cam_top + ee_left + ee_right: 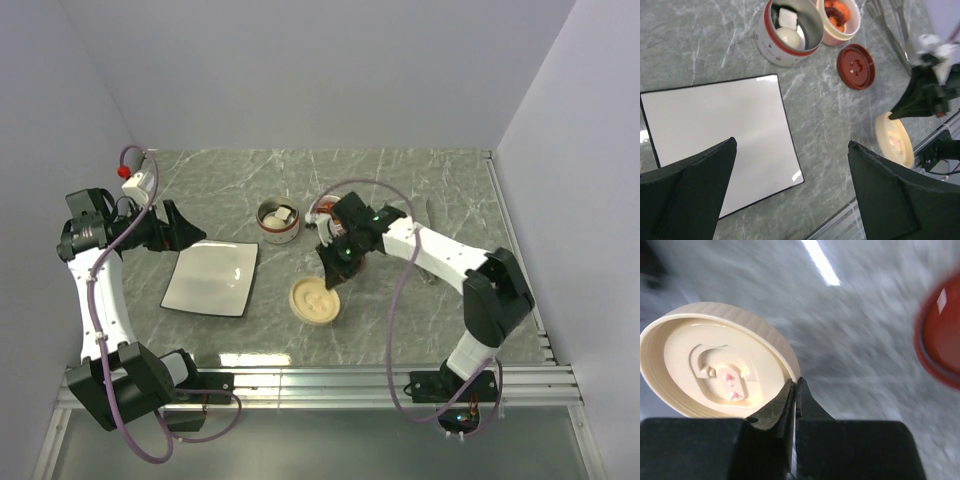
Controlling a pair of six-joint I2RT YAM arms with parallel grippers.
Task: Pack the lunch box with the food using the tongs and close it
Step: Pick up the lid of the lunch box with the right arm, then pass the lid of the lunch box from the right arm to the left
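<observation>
Left wrist view: food is packed, white egg-like ball [788, 37] in the red-rimmed tin [762, 37], orange fried bits [836, 12] in the pink cup [852, 27]; white plate [715, 135] holds nothing. Tongs [890, 37] lie unheld beyond. Red lid [856, 66] and cream lid [725, 360] remain off. Right gripper [796, 385], jaws closed, touches the cream rim, grip unconfirmed; left gripper [791, 145] gapes, holding nothing. No legible writing.

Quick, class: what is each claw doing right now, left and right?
Left claw: open, holding nothing.
Right claw: shut at the rim of the round cream plastic lid; a grip cannot be told.
</observation>
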